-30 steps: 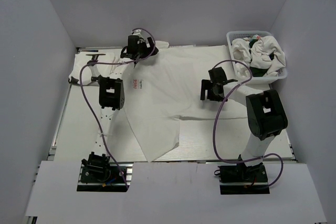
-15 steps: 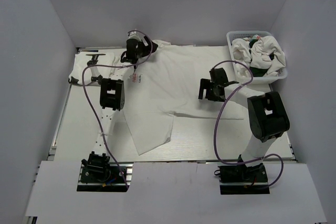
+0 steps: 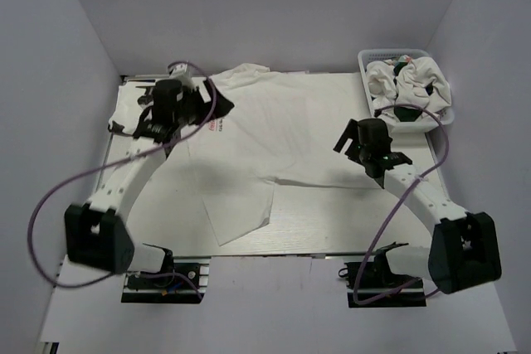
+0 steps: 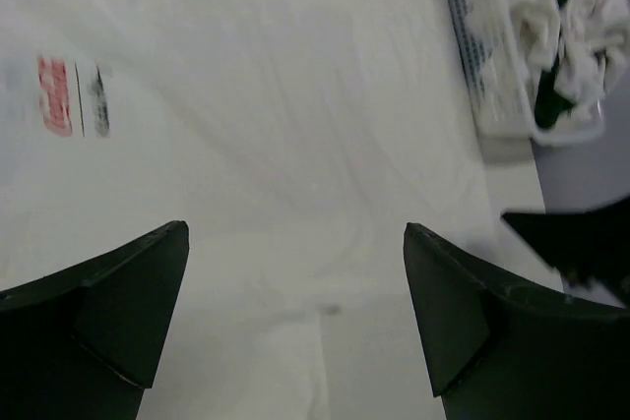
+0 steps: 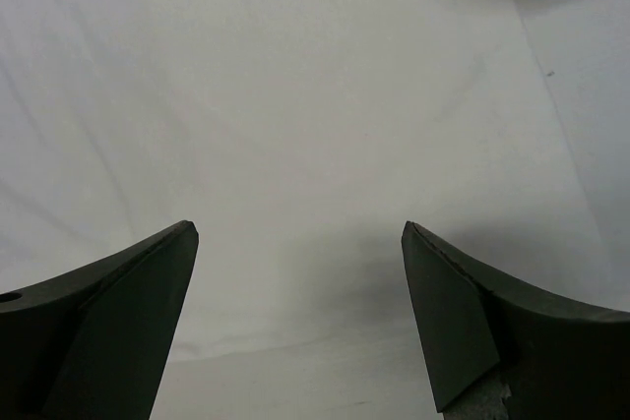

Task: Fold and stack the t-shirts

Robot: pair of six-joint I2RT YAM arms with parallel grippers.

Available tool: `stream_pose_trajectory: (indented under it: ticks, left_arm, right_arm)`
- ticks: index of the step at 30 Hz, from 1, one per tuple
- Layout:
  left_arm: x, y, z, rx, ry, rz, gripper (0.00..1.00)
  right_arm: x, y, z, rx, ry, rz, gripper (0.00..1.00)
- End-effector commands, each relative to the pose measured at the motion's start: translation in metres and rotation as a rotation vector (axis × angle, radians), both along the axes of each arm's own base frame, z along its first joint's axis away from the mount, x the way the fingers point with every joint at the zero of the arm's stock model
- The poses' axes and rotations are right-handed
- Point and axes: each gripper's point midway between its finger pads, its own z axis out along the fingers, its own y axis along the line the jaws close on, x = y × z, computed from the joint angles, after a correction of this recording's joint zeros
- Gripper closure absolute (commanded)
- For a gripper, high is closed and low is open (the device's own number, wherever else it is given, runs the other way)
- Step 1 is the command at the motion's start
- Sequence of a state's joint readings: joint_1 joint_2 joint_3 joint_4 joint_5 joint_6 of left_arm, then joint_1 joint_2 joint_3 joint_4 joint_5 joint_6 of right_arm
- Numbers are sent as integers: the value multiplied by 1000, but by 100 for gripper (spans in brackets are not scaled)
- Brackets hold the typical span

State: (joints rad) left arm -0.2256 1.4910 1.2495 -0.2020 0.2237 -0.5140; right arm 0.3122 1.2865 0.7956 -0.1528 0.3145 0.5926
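Across the middle of the tabletop (image 3: 332, 221), up to its far edge, the t-shirt (image 3: 282, 134) lies flatter than a second ago, its near flap smaller. Both sets of fingers stand released and empty. The left gripper (image 4: 295, 233) has swung upward, the right gripper (image 5: 298, 230) toward the right edge. More t-shirts (image 3: 415, 80) fill the basket (image 3: 368, 59) at the far-right corner.

No legible text, print (image 4: 55, 95) on t-shirt (image 4: 295, 125) blurred
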Motion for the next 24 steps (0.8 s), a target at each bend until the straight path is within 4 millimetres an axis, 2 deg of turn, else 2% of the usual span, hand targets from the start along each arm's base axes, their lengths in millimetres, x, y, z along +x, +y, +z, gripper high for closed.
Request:
stream_pose_trajectory:
  ticks: [1,2,3,4,5,6,7,8,9,10,11,12,16,19,24]
  left_arm:
    - [-89,11,-82,47,263,9,0]
    - [-114,18,-96,69,342,9,0]
    - [-139,18,-103,83,374,3,0]
    - [-156,18,-110,84,419,-9,0]
    - [-179,4,-113,42,465,-111,0]
    - [-201,2,-129,34,526,-150,0]
    - [-216,-2,-130,34,551,-185,0]
    - [-237,-1,-141,49,635,-203,0]
    - [-244,0,-141,65,649,-206,0]
    - [-257,-1,-150,78,693,-220,0]
    - [-262,5,-158,116,716,-201,0]
    - [-276,12,-173,159,781,-188,0]
    - [-291,11,-194,229,902,-157,0]
    - [-298,11,-211,297,968,-100,0]
    - [-308,-3,-226,372,1016,-95,0]
  right_arm:
    - [-15,-15,1,33,-27,-91,10]
    - [-19,-16,0,39,-23,-90,10]
    - [-36,-20,-10,42,17,-98,10]
    - [-38,-20,-9,48,20,-100,10]
    - [-47,-22,-14,50,31,-100,10]
    - [-54,-25,-14,51,35,-104,10]
    - [-61,-27,-19,43,46,-103,10]
    - [-67,-30,-20,46,50,-109,10]
    - [-73,-31,-20,45,53,-106,10]
    - [-79,-34,-22,50,50,-115,10]
    - [-84,-36,-24,46,56,-120,10]
    - [-87,-39,-27,41,58,-135,10]
    - [-96,-46,-30,59,26,-174,10]
    - [-96,-51,-25,50,1,-192,10]
    - [-99,-66,-28,-22,22,-249,10]
